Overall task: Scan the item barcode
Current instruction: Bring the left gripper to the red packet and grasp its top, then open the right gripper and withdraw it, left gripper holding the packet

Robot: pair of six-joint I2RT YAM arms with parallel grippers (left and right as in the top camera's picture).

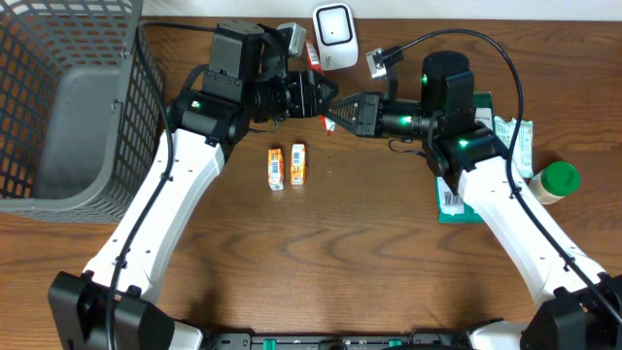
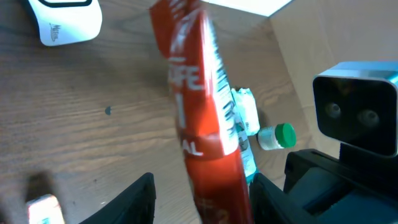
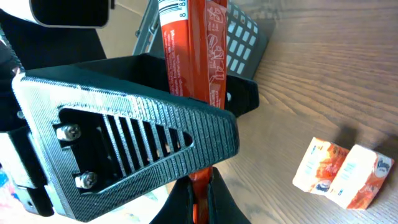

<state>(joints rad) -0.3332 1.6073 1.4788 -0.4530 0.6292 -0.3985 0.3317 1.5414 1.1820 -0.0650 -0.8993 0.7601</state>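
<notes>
Two grippers meet above the far middle of the table (image 1: 340, 262), both at one thing: the red packet (image 3: 199, 56). Nearest in the right wrist view, the right gripper (image 3: 199, 208) is pinched tight on the packet's lower end, with red foil showing between its dark fingers. The packet rises upright from there, a barcode (image 3: 171, 7) at its top edge. Just beyond that grip, the left gripper (image 2: 205, 202) straddles the same packet. Its fingers (image 2: 140, 199) stand apart: a strip of wood shows between one finger and the foil, while the other finger sits just beside the foil. The packet is therefore between those jaws but not squeezed by them, and it is held up off the table. Farther out, two orange tissue packs (image 1: 276, 167) lie side by side on the wood near the left arm. The white scanner (image 1: 333, 31) stands at the far edge behind the grippers. Well off to the right, a green-capped bottle (image 1: 556, 180) sits near a teal packet (image 1: 462, 216) that is partly under the right arm. A grey wire basket (image 1: 136, 97) occupies the far left.
</notes>
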